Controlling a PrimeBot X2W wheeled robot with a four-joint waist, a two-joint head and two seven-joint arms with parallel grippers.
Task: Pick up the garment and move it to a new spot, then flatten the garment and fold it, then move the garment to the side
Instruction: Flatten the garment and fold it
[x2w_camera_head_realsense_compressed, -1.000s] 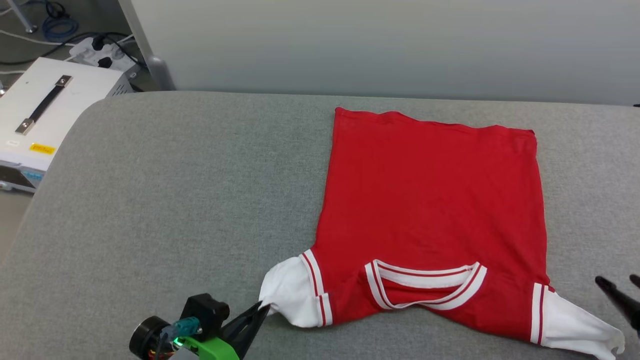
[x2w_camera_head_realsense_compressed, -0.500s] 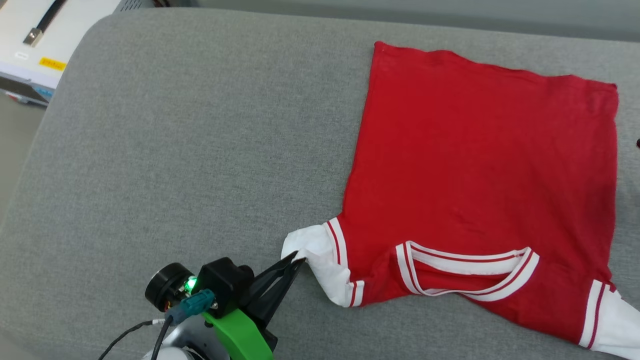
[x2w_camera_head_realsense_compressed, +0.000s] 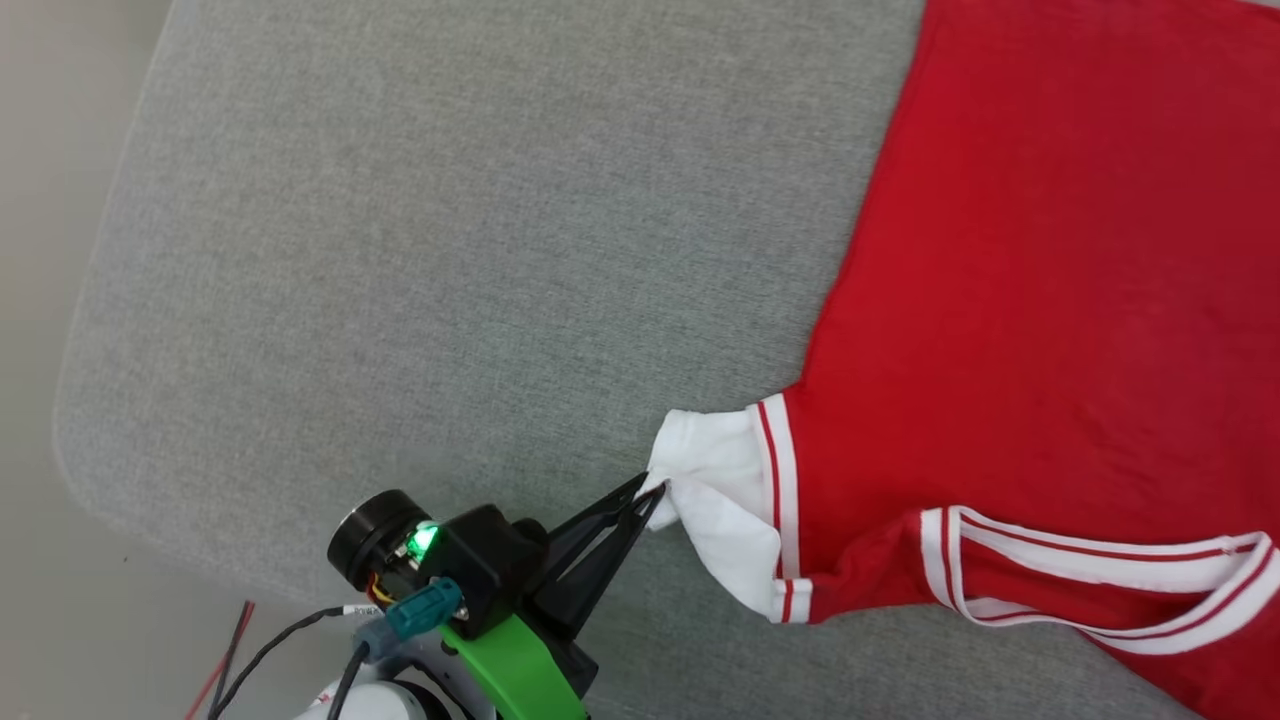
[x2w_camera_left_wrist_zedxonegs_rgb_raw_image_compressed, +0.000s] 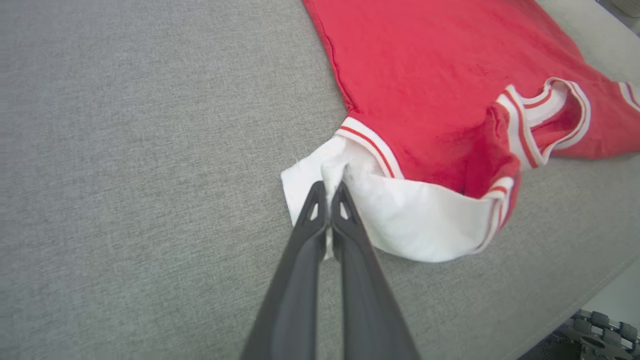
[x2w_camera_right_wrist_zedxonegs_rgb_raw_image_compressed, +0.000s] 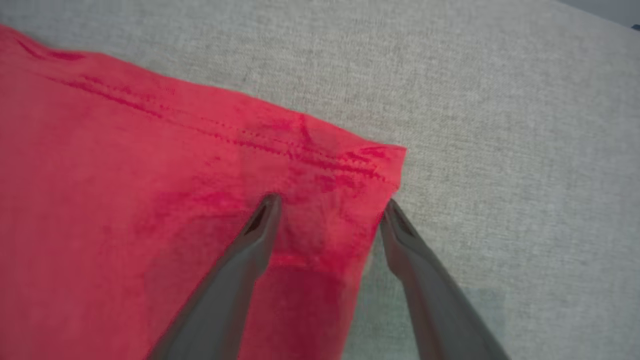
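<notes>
Pinching the end of the white sleeve (x2w_camera_head_realsense_compressed: 715, 470), the left hand (x2w_camera_head_realsense_compressed: 650, 497) is clamped shut on the cloth, its two dark fingers (x2w_camera_left_wrist_zedxonegs_rgb_raw_image_compressed: 312, 215) pressed together with a fold of sleeve between them. The shirt (x2w_camera_head_realsense_compressed: 1000, 300) lies on the right part of the grey bench (x2w_camera_head_realsense_compressed: 400, 250), plain red side up. Its collar (x2w_camera_head_realsense_compressed: 1100, 585) is toward the near edge and its body runs away to the far side. The held sleeve is the near-left corner of it, and it looks bunched and curled under, with the red shoulder beside it puckered up off the bench.

A grip that far out on the sleeve seems chosen so a pull to the left would draw out both the sleeve and the rumpled shoulder. That fits the flattening step.

The right hand (x2w_camera_right_wrist_zedxonegs_rgb_raw_image_compressed: 332, 200) is spread wide and holds nothing. It sits at the hem corner (x2w_camera_right_wrist_zedxonegs_rgb_raw_image_compressed: 385, 160), one finger over the red cloth and the other at the side edge. I cannot tell whether its tips touch the fabric. Straddling the corner like that, it looks set to close on it, so the shirt could be stretched between two opposite corners.
</notes>
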